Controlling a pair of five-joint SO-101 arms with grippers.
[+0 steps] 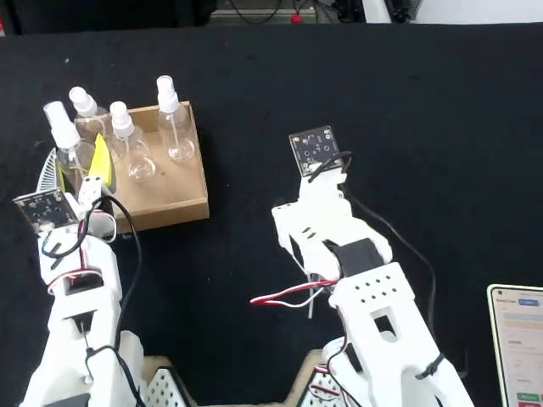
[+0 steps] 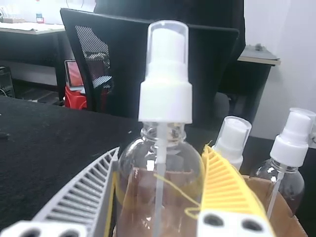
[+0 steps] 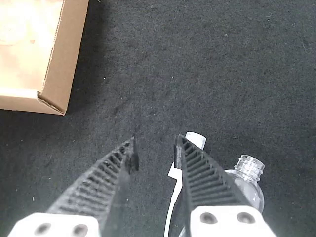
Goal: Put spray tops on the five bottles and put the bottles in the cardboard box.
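- Cardboard box [image 1: 182,199] held capped bottles [image 1: 174,127]
- Left end effector [image 2: 160,153] clamped another bottle [image 2: 160,182] at the box's left edge
- Right end effector [image 3: 155,148] gaped apart, right of the box

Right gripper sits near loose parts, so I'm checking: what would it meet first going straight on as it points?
Most likely the bare black table, seen through the open right gripper. The loose spray top and uncapped bottle lie just beside that line, so a brush is possible.
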